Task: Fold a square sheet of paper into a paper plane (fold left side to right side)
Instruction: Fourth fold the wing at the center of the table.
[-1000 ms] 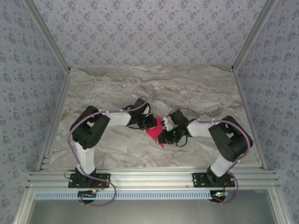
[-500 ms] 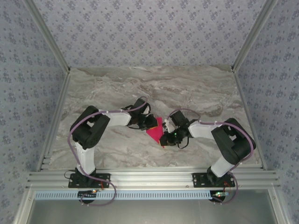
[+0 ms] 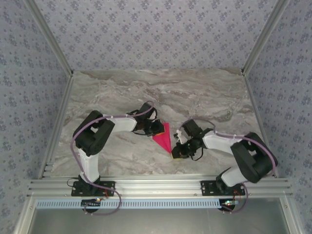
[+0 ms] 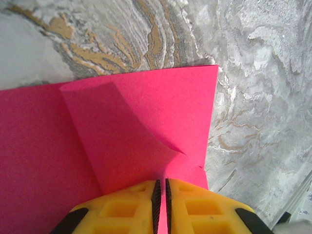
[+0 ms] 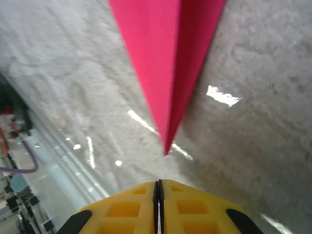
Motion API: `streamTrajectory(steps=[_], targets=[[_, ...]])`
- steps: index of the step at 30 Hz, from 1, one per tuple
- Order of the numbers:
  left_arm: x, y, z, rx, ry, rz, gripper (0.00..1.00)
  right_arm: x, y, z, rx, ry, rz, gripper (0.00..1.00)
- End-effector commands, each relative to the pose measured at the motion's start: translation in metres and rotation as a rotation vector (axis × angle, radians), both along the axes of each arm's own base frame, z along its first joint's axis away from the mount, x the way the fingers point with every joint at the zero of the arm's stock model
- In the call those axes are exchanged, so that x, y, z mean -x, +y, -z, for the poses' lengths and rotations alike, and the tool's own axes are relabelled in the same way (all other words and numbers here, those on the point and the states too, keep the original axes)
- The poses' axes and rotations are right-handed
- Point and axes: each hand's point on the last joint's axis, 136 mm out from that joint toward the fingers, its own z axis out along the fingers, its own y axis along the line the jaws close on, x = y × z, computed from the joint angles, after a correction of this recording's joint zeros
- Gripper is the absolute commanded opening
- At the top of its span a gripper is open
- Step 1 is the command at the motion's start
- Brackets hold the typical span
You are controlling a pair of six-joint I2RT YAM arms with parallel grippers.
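Note:
The square sheet of paper lies folded into a narrow magenta-pink dart, the paper plane [image 3: 164, 138], on the marble table with its sharp nose toward the near edge. My left gripper [image 3: 157, 127] is at its wide far end. In the left wrist view the yellow fingers [image 4: 122, 207] of that gripper [image 4: 161, 181] are shut on the pink paper [image 4: 146, 117], a raised flap curling just ahead. My right gripper [image 3: 176, 154] sits just past the nose. In the right wrist view it [image 5: 158, 183] is shut on nothing, the plane's tip [image 5: 168, 141] a short way ahead.
Grey-veined marble tabletop [image 3: 204, 97] stretches beyond both arms. An aluminium rail [image 3: 156, 186] runs along the near edge, with slanted frame posts and patterned walls at the sides. The rail and cables [image 5: 24, 161] show left of my right gripper.
My right gripper has slid along the plane toward the near edge and come off past its nose, jaws pressed together. The left gripper kept its hold and place.

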Motion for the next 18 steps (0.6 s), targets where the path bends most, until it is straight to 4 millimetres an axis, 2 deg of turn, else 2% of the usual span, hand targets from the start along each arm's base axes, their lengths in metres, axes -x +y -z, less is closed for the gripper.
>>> streamTrajectory(steps=[1,4,9,11,14,18], targets=[[0.018,0.040,0.036,-0.189,0.081,-0.045,0.15,-0.017,0.008,-0.036,-0.131,-0.055,0.053,0.11],[0.018,0.038,0.035,-0.184,0.079,-0.042,0.15,-0.038,0.019,-0.047,-0.225,-0.067,0.093,0.07],[0.019,0.038,0.035,-0.183,0.080,-0.042,0.15,-0.063,0.036,-0.036,-0.207,-0.075,0.102,0.01],[0.019,0.037,0.035,-0.182,0.080,-0.041,0.15,-0.069,0.037,-0.026,-0.180,-0.058,0.108,0.00],[0.019,0.036,0.034,-0.180,0.078,-0.038,0.15,-0.072,0.028,-0.004,-0.094,-0.040,0.135,0.00],[0.015,0.031,0.027,-0.157,0.062,-0.030,0.15,-0.062,0.015,0.023,0.002,0.012,0.143,0.00]])
